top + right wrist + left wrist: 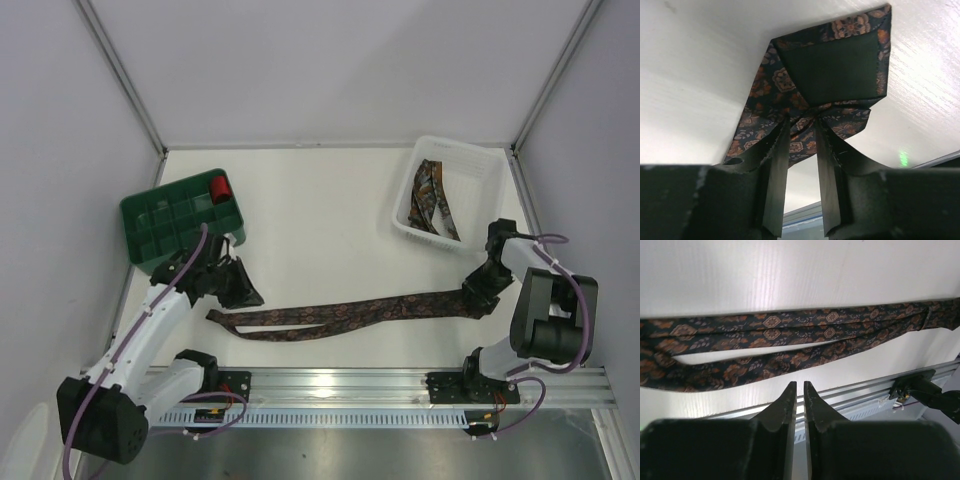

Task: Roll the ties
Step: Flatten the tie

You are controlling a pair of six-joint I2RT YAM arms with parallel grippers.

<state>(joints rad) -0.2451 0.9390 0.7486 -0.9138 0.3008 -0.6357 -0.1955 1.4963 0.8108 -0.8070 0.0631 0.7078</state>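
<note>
Ties (432,200) lie tangled in the white basket (475,180) at upper right, perhaps two; the overlap hides the count. One long tie (340,315) lies doubled across the surface (320,220) at lower centre, its right end loose under the right fingers (776,155). Left fingers (785,405) sit nearly together, empty, beside its left end. Green tray (150,220), upper left, holds one red roll (220,187).
</note>
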